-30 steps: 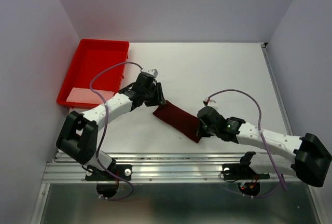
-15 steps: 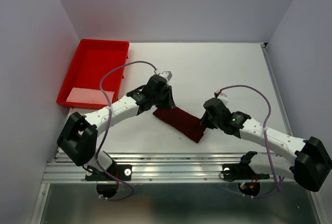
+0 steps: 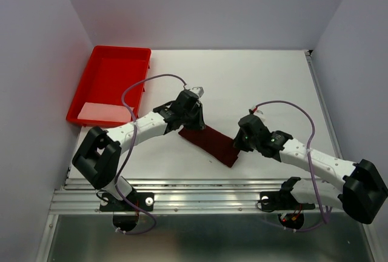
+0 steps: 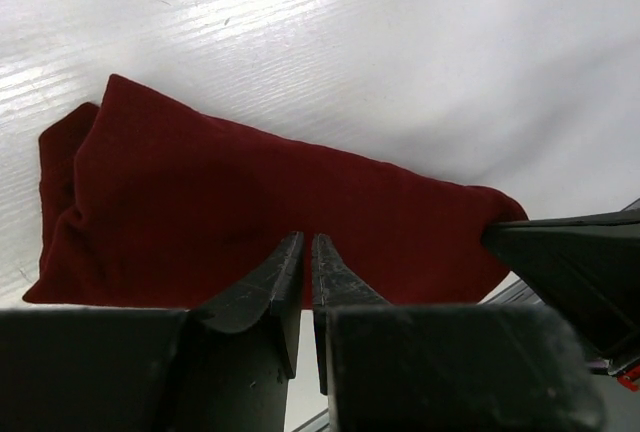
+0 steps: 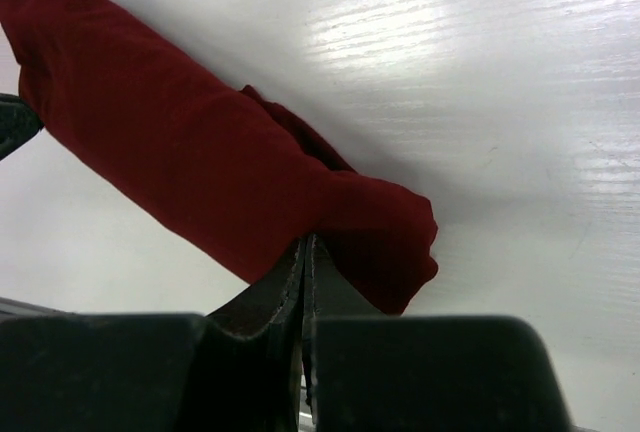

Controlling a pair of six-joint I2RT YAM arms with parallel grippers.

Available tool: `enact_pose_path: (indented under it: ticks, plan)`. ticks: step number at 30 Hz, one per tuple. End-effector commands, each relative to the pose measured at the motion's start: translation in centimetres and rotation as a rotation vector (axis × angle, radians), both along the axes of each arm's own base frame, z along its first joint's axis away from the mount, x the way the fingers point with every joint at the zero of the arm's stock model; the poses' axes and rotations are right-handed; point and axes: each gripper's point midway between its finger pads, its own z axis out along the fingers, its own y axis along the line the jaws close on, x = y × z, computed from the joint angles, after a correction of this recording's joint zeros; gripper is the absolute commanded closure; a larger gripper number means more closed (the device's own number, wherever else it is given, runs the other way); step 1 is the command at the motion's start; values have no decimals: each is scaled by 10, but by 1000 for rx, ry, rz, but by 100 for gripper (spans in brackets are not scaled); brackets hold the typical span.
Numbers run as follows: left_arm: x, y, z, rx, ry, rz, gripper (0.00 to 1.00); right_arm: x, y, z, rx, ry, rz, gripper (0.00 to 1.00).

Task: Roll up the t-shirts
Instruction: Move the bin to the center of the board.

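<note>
The dark maroon t-shirt (image 3: 209, 144) lies as a long narrow roll running diagonally across the white table, between the two arms. My left gripper (image 3: 191, 125) is at its upper-left end. In the left wrist view its jaws (image 4: 306, 242) are drawn together to a thin slit, tips hovering above the near side of the t-shirt (image 4: 250, 192). My right gripper (image 3: 239, 147) is at the lower-right end. Its jaws (image 5: 305, 239) are closed, and the t-shirt (image 5: 180, 132) puckers in toward their tips.
A bright red tray (image 3: 121, 48) stands at the back left with a pale sheet (image 3: 100, 111) in its near end. Grey walls close in the table on the left, back and right. A metal rail (image 3: 212, 192) runs along the near edge.
My left gripper moved right over the roll's upper-left end and its jaws closed. My right gripper shifted slightly up. The roll stayed where it was.
</note>
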Motion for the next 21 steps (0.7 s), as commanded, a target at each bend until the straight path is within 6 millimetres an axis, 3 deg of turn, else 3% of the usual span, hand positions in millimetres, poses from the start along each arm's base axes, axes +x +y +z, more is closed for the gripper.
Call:
enact_pose_path:
  ticks: [1,3,6,10,14,21]
  plan:
    - [6,1,20,22,-49,6,81,4,14,21,54,-37,61,97]
    - [4,7,31,20,-72,15,80,3,17,24,71,-35,76,96]
    - [1,9,30,17,-80,13,79,4,21,28,87,-42,85,96]
    - [7,6,17,65,-52,10,81,7,25,23,81,-36,95,95]
    - [14,0,11,65,-54,7,81,10,22,5,38,-11,72,95]
    - [20,6,-28,156,-8,38,84,0,2,-47,-70,65,42,95]
